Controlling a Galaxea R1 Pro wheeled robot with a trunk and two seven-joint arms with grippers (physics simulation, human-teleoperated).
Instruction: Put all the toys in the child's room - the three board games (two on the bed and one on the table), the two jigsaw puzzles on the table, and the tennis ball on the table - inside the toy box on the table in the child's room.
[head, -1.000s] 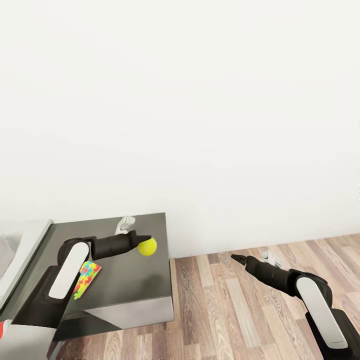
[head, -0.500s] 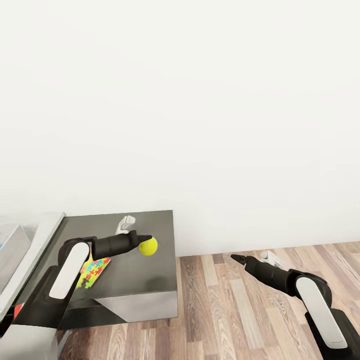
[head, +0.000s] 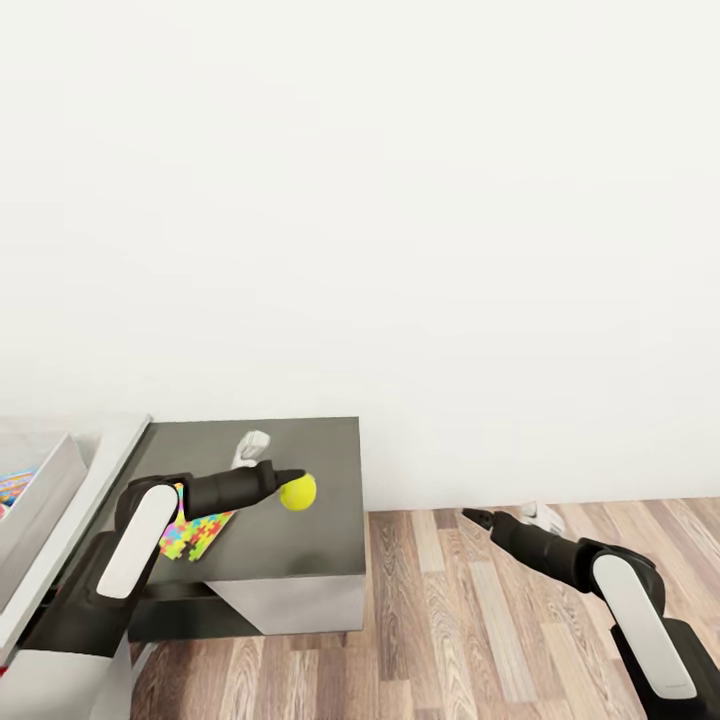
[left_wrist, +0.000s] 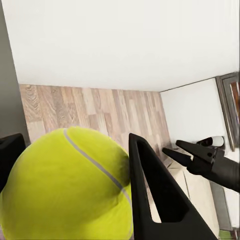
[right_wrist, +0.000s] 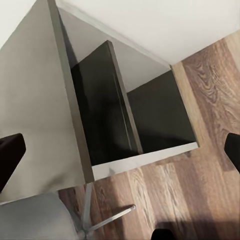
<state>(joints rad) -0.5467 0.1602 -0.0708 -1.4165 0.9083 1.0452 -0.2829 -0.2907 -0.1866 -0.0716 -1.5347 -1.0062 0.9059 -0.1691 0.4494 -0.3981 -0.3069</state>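
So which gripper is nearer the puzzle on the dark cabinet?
Left. The left gripper, shut on the tennis ball, is over the cabinet just beside the puzzle. The right gripper is out over the wood floor, well off to the side.

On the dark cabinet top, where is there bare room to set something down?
On the dark cabinet, the wall-side right corner and the front edge right of the jigsaw puzzle are bare. The left side is crowded: the puzzle and the left gripper holding the tennis ball above.
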